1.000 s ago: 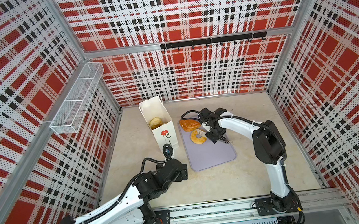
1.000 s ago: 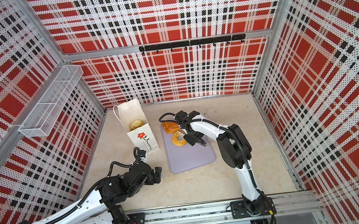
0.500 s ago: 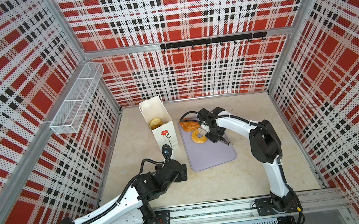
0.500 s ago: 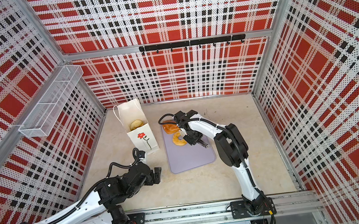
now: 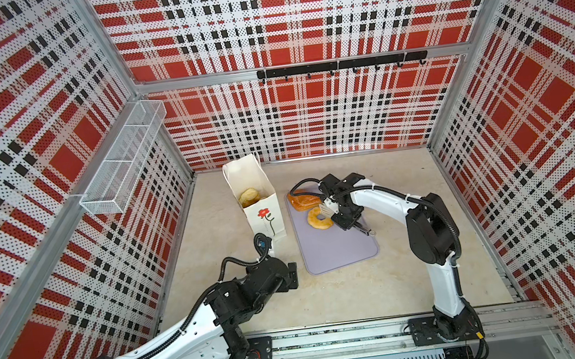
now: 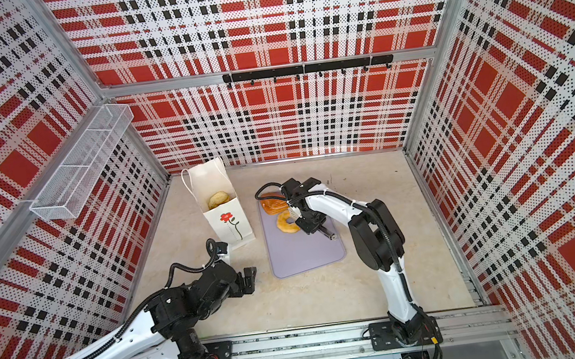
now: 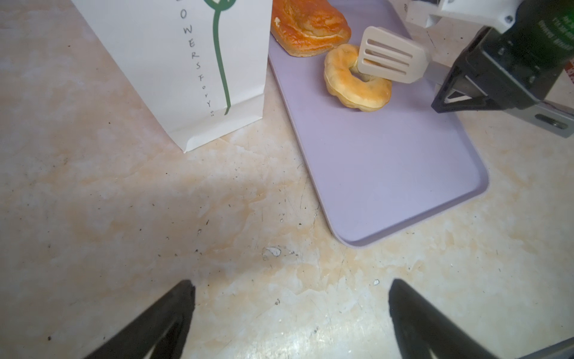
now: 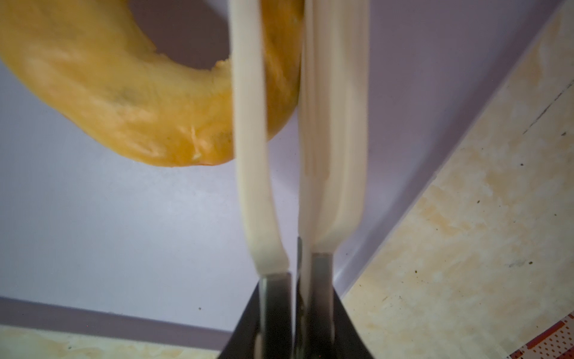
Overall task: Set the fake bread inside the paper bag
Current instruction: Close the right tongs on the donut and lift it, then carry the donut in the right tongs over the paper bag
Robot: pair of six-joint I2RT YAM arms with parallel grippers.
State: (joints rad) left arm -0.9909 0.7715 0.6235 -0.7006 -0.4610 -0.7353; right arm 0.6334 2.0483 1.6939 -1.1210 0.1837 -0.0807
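The right gripper [image 8: 293, 314] is clenched on a pair of tongs [image 7: 388, 59], and the tongs' two cream blades stand close together with one side of the doughnut [image 7: 357, 96] between them. One blade crosses the ring by its hole and the other runs along its outer edge. The doughnut rests on the purple tray [image 5: 338, 252], just beside a flaky square pastry [image 5: 302, 200] at the tray's far end. The white paper bag [image 5: 270, 204] stands upright on the table [image 5: 365, 289] to the left of the tray. It is near the tray without touching it, and a round bun [image 5: 249, 196] shows inside its open top. The left gripper [image 7: 290, 283] is released, its fingers spread wide above bare table, near the bag's base and the tray's near corner. Set against a second ago, the doughnut, the pastry and the bag all sit where they did, and the left arm has drifted slightly back and to the left. The right arm has stayed over the same part of the tray, with the tongs at the doughnut.
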